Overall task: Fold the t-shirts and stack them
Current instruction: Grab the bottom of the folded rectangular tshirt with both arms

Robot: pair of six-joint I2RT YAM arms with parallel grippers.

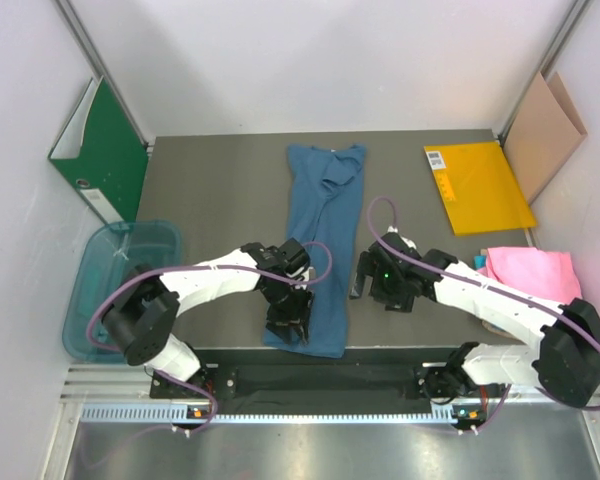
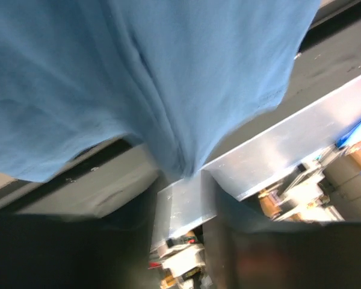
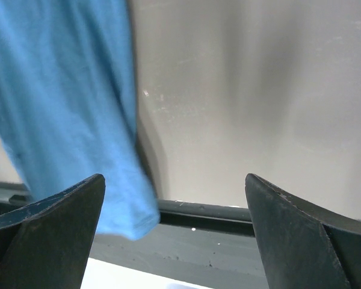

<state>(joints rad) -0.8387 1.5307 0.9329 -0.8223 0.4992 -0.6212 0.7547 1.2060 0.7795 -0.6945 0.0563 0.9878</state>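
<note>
The dark blue t-shirt [image 1: 320, 240] lies as a long narrow strip down the middle of the table, collar at the far end. My left gripper [image 1: 288, 318] is on its near left corner. In the left wrist view the blue cloth [image 2: 168, 78] gathers into a pinch at my blurred gripper [image 2: 183, 177], which is partly open. My right gripper [image 1: 365, 275] is open and empty just right of the shirt. In its wrist view [image 3: 174, 205] the shirt's edge [image 3: 66, 102] lies by the left finger. The pink t-shirt [image 1: 530, 272] lies crumpled at the right. No teal-green shirt shows.
A teal plastic bin [image 1: 120, 285] stands off the table's left edge. A green binder [image 1: 100, 150] leans at the back left. A yellow folder [image 1: 475, 185] lies at the back right, with a brown cardboard sheet [image 1: 545, 130] against the wall. The table's front edge [image 3: 228, 211] is just ahead of the right gripper.
</note>
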